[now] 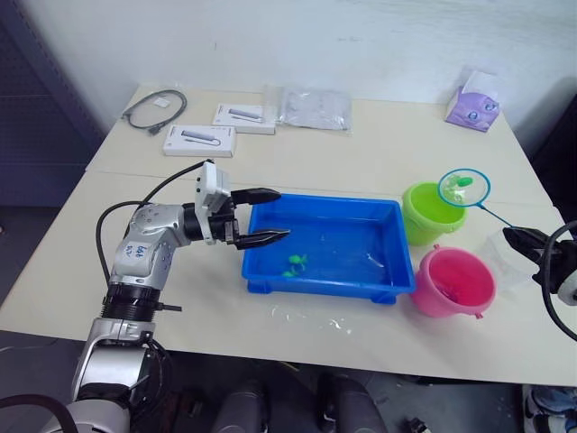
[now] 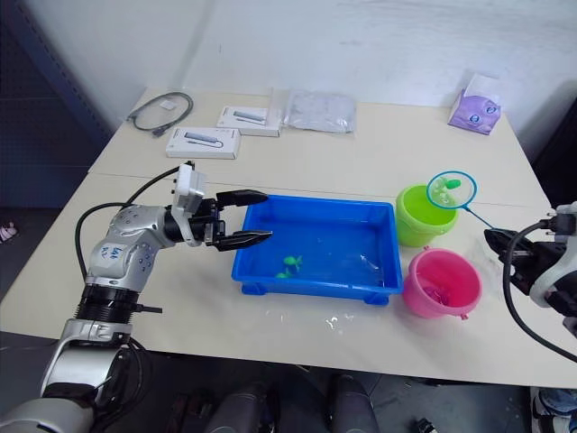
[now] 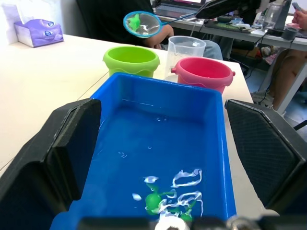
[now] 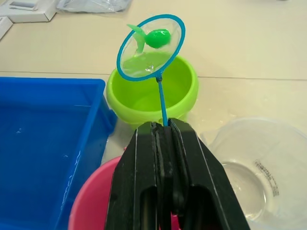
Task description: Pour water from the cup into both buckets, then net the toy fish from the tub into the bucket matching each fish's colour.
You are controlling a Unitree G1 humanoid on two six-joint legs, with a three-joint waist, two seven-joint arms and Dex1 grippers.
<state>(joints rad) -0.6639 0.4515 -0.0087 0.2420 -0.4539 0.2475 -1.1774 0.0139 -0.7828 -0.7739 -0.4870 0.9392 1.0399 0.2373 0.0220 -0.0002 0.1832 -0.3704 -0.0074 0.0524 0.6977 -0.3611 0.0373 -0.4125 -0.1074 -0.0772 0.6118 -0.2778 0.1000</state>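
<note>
holding net [image 4: 150, 47] by handle, right gripper [image 4: 163, 129] clamped shut, green fish [image 4: 157, 37] over green bucket [image 4: 152, 98]; any tilt risked fish missing rim. left gripper [image 1: 268, 216] gaped open over tub [image 1: 325, 275].

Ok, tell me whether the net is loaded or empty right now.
Loaded. A green fish sits in the net, held above the lime green bucket by the right gripper, jaws shut on its handle.

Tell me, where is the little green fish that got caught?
The green fish sits in the net, held above the lime green bucket on the robot's right.
</note>
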